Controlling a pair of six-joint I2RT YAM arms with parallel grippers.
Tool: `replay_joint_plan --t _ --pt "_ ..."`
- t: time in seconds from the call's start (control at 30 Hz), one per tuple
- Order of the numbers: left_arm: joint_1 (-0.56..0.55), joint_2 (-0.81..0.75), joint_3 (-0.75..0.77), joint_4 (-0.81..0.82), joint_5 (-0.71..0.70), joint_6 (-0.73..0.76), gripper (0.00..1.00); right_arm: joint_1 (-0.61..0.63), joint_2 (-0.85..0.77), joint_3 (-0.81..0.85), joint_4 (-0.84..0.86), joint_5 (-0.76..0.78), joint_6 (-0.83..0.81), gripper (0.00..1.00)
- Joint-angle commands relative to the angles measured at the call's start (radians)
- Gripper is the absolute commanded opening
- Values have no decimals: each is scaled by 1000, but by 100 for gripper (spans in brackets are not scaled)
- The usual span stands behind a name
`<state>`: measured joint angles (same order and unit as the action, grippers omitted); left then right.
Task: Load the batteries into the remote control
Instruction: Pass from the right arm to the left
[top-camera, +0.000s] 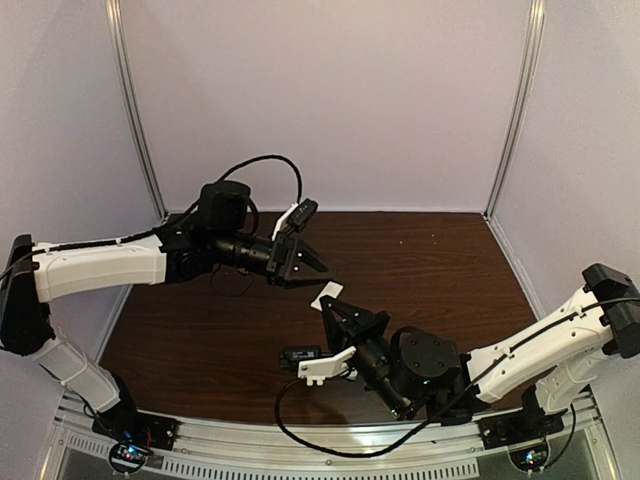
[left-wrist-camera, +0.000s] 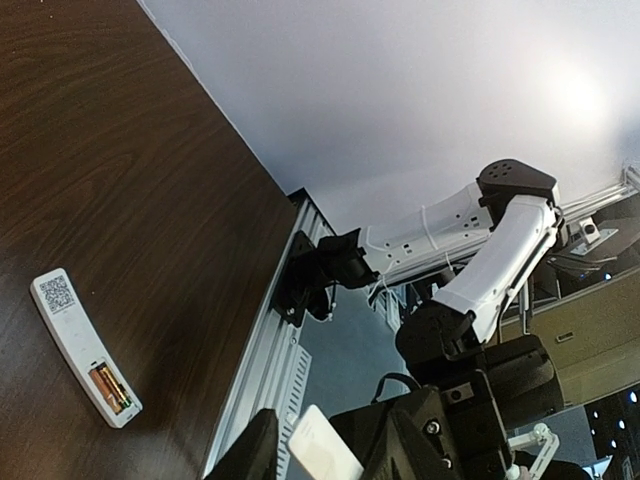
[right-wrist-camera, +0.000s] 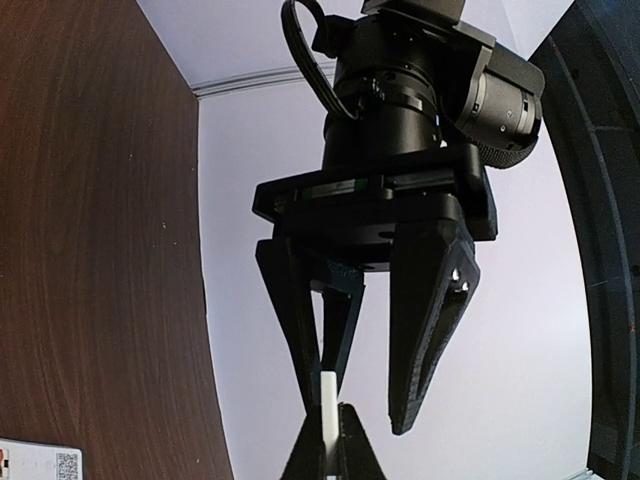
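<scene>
Two black-and-white robot arms meet above the middle of a dark brown wooden table (top-camera: 430, 260). Seen from overhead, the left arm reaches in from 9 o'clock and the right arm from 4 o'clock.

The slim white rectangular remote control (left-wrist-camera: 85, 345) lies flat on the table, back side up, with a QR sticker at one end. At the other end the compartment is uncovered, and the two small orange-and-gold cylindrical batteries (left-wrist-camera: 110, 388) sit side by side inside it. In the left wrist view the remote lies toward 8 o'clock. Overhead it is mostly hidden beneath the right arm.

The right claw (right-wrist-camera: 328, 445) is pinched tight on a thin white plastic cover plate (right-wrist-camera: 328, 392), held edge-up in the air. The left claw (right-wrist-camera: 360, 412) faces it tip to tip, jaws partway apart. The plate's free edge sits between them, close to one finger, and the left claw has hold of nothing.

The batteries appear loaded, so the step in hand is likely the cover, probably a handover or re-grip between the claws. The next move calls for a square, firm hold on the thin plate. The plate must then be lined up over the open compartment and pressed flat without nudging the remote.
</scene>
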<state>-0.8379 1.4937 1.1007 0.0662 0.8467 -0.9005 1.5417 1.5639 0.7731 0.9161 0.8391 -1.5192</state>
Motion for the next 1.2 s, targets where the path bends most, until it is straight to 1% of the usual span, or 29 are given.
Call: replay_joint_plan --t 0.0,0.17,0.3,0.43,0.5,0.63,0.7,0.73,0.77,0.8,0.83,0.97,1.0,1.1,1.17 --pt "-10 32 37 -26 9 5 37 6 9 -1 21 25 -8 0" --pt "-10 30 42 -60 -16 20 38 6 -1 -4 18 24 -6 0" --pt "-10 22 42 -48 -2 24 27 6 1 -6 12 22 -2 0" --pt "-13 27 41 -9 46 12 12 5 8 -9 21 26 -10 0" --pt "-13 28 42 -1 60 8 6 6 11 -11 31 26 -18 0" --pt "-13 35 44 20 84 -9 1 6 12 -17 56 26 -36 0" --pt "-13 38 42 31 92 -19 0 5 15 -17 64 28 -42 1" --pt "-13 38 42 33 93 -22 0 6 17 -17 74 29 -44 3" --pt "-13 39 42 38 95 -25 0 6 19 -17 82 30 -51 8" --pt "-13 38 43 43 97 -29 0 6 18 -15 88 31 -53 11" --pt "-13 39 44 48 100 -30 0 5 19 -14 83 32 -50 16" --pt "-7 36 48 64 107 -39 0 6 15 -32 110 23 -63 49" --pt "-5 36 48 70 108 -42 0 6 13 -41 121 14 -70 55" --pt "13 33 51 84 112 -46 0 7 7 -57 121 5 -63 67" --pt "34 30 53 96 111 -51 0 10 3 -63 107 3 -50 72"
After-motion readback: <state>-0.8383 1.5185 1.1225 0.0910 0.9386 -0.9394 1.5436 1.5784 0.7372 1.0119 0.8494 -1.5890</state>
